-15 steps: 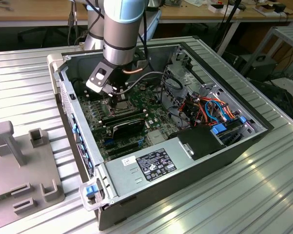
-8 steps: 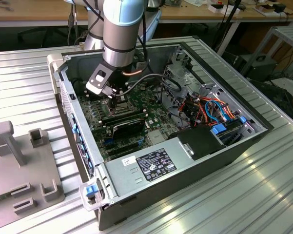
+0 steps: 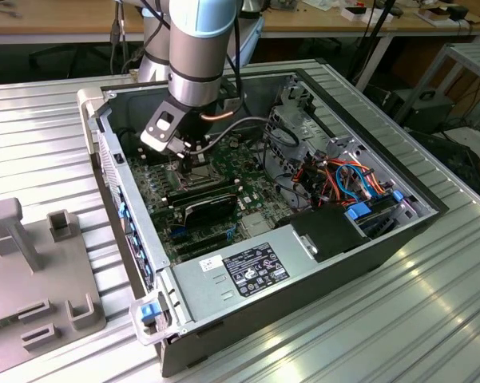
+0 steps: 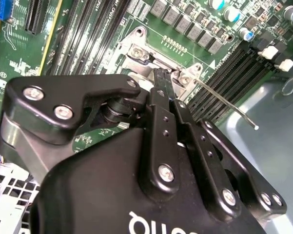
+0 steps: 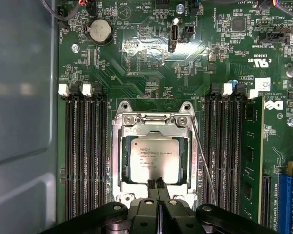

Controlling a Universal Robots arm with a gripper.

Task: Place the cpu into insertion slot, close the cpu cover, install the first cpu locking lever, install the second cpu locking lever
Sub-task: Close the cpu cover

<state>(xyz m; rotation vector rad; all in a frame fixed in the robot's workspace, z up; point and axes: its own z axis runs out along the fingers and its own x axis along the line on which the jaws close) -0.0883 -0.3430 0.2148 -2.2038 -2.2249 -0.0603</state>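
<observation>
Where the cpu [image 5: 153, 158] lies: in the slot [image 5: 126, 165], cover [image 5: 119, 165] down.
End effector [image 5: 156, 187]: fingers pressed together, tips at the cover's edge.
Lever [image 5: 203, 163]: unlatched (standing loose).
Risk: your tips slip, scraping the cpu.

One cpu [image 5: 154, 158], one cpu cover [image 5: 153, 127], one locking lever [image 5: 203, 163], one coin battery [image 5: 100, 30], one tool [image 5: 156, 184]

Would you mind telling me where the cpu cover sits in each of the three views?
Exterior view: under the gripper; too small to make out.
Second wrist view: cpu cover just beyond the gripper.
First wrist view: cpu cover framing the chip, between the memory slots.
Shared landmark: the gripper's tips at its edge.
</observation>
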